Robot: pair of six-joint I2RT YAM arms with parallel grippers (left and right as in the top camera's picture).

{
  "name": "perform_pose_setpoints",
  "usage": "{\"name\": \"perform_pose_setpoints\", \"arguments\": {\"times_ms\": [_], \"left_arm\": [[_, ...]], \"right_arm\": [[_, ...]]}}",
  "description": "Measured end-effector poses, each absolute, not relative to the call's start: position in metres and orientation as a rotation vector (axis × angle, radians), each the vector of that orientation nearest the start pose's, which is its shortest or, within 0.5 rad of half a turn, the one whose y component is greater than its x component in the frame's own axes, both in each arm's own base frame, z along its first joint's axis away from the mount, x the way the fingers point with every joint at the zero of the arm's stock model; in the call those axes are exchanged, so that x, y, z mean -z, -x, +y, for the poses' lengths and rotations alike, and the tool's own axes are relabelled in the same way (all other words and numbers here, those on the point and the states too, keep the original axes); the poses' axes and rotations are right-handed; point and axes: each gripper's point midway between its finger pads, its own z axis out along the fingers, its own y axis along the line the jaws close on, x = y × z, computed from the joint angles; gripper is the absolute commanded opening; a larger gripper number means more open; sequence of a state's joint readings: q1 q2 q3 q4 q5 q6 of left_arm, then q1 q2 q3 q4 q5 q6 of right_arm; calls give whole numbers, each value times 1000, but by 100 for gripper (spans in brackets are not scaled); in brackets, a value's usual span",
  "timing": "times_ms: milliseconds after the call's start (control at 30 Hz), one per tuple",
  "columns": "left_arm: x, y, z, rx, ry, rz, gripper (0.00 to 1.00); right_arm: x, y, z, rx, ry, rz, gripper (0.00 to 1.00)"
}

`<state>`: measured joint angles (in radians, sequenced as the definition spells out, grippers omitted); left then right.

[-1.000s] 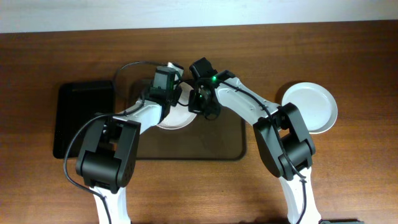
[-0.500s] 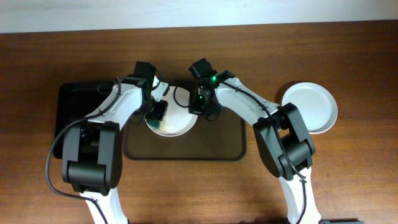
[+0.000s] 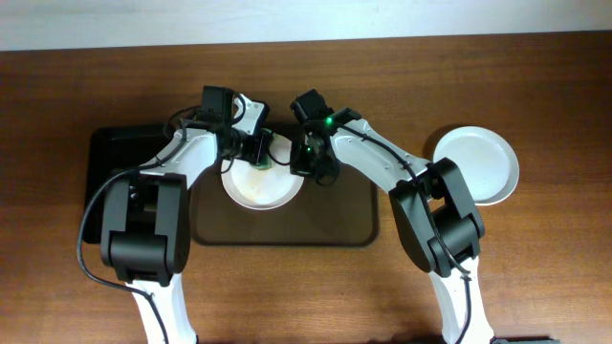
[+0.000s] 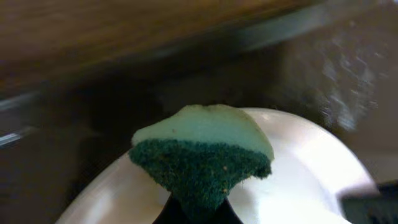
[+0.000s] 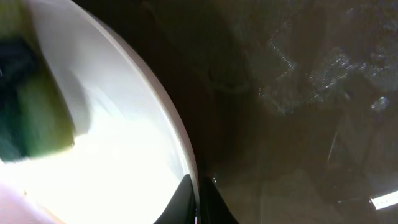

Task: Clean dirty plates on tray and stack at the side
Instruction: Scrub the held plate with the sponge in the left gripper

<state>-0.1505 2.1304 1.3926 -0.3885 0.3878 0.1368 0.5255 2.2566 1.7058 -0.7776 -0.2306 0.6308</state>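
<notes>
A white plate (image 3: pixel 260 186) lies on the left part of the dark-brown tray (image 3: pixel 335 220). My left gripper (image 3: pixel 260 149) is shut on a green sponge (image 4: pixel 202 152), which rests scrub-side up on the plate's (image 4: pixel 305 174) far rim. My right gripper (image 3: pixel 312 164) is shut on the plate's right rim, one finger inside and one outside (image 5: pixel 196 202). In the right wrist view the plate (image 5: pixel 118 155) glares bright white, and the sponge (image 5: pixel 37 118) is a blurred patch at the left. Another white plate (image 3: pixel 476 164) sits on the table to the right, off the tray.
A smaller black tray (image 3: pixel 129 182) lies to the left of the brown tray, under the left arm. Both arms reach over the tray's far half. Bare wooden table (image 3: pixel 306 296) surrounds the trays.
The left gripper has carried the sponge from the plate's far side to its left edge and back to the far rim. The right gripper has stayed put, and the plate has shifted slightly toward the near side.
</notes>
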Motion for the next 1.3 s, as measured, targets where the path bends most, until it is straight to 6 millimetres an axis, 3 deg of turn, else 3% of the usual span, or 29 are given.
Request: {"name": "perform_pose_setpoints", "arguments": {"times_ms": [67,167,300,400,500,633,700,800,900,1033,1167,1300], "left_arm": [[-6,-480,-122,370,-434,2611,1],[-5,-483,-103,170,-307,2659,1],[-3,-459,-70,-93,-177,2793,0],[0,-432,-59,-145,-182,2910,1],[1,-417,-67,2,-341,2965,1],[-2,-399,-120,553,-618,2885,1],[-3,-402,-135,673,-665,2813,0],[-4,-422,-143,686,-673,2707,0],[-5,-458,-133,499,-586,2636,1],[-5,-481,-107,213,-480,2632,0],[-3,-471,-80,-46,-315,2728,0],[-2,-437,-54,-222,-233,2878,0]], "right_arm": [[-6,-400,278,-495,-117,3022,4],[-8,-403,280,-511,-114,3008,4],[-7,-401,283,-518,-105,3010,4],[-7,-399,283,-526,-104,3020,4],[-7,-396,283,-523,-104,3034,4],[-7,-396,283,-522,-104,3035,4],[-7,-396,283,-522,-103,3035,4],[-7,-396,283,-522,-101,3035,4],[-7,-396,283,-522,-100,3035,4],[-8,-398,284,-530,-97,3022,4],[-8,-400,285,-536,-95,3015,4],[-8,-399,287,-545,-91,3018,4]]}}
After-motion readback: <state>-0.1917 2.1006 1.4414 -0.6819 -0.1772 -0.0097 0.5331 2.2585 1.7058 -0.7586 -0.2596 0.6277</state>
